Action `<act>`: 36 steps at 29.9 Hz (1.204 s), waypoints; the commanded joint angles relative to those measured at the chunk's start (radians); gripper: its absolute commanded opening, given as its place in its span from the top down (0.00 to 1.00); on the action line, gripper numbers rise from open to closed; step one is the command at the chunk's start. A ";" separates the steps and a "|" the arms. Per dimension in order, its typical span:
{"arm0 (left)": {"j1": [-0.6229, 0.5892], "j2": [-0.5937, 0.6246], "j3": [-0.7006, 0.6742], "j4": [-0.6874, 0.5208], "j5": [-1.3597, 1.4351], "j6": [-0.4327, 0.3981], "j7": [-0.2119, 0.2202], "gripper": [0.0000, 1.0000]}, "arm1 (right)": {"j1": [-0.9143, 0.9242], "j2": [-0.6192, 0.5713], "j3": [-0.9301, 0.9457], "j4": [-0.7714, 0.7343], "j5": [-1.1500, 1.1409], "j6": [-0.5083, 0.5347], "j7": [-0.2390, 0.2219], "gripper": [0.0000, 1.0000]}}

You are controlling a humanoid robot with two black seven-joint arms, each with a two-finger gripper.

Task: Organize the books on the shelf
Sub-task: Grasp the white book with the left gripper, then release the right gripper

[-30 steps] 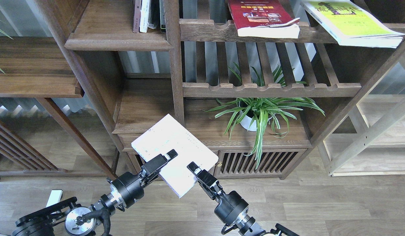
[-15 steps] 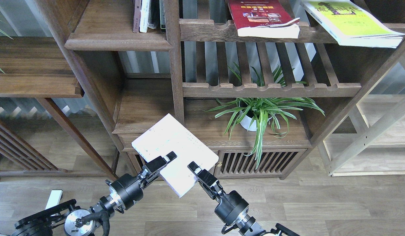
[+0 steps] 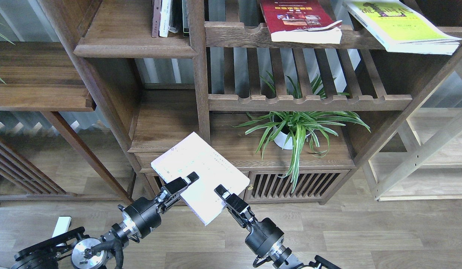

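Both end effectors grip the near edges of a pale lavender-white book (image 3: 199,172), the left end effector (image 3: 186,182) and the right end effector (image 3: 222,194) each closed on it, holding it flat and tilted in front of the dark wooden bookcase, left of the potted spider plant (image 3: 296,129). Above the plant, the dark red book (image 3: 296,18) and the yellow-green book (image 3: 401,24) lie flat on a slatted rack (image 3: 238,35), overhanging its front rail. Left of that rack, the solid dark-brown shelf (image 3: 134,46) carries narrow upright volumes (image 3: 167,16).
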 commanded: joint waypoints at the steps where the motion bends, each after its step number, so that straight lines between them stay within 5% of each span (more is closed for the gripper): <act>1: 0.000 0.000 0.002 0.000 0.000 0.000 0.000 0.80 | 0.000 0.000 0.000 0.000 0.000 0.000 0.000 0.95; 11: 0.000 0.000 0.004 -0.003 0.001 0.000 0.000 0.93 | 0.000 0.000 0.003 -0.006 0.000 0.000 0.000 0.92; 16: 0.002 0.000 0.005 -0.003 0.001 0.000 0.000 0.93 | 0.000 0.000 0.009 -0.009 -0.003 0.000 0.000 0.80; 22: 0.002 0.000 0.002 -0.005 0.000 0.000 -0.024 0.94 | 0.000 0.000 0.035 -0.012 -0.006 0.000 -0.002 0.53; 36: 0.002 0.003 -0.012 -0.006 0.000 0.000 -0.030 0.95 | -0.009 0.000 0.130 -0.028 -0.006 0.000 0.000 0.37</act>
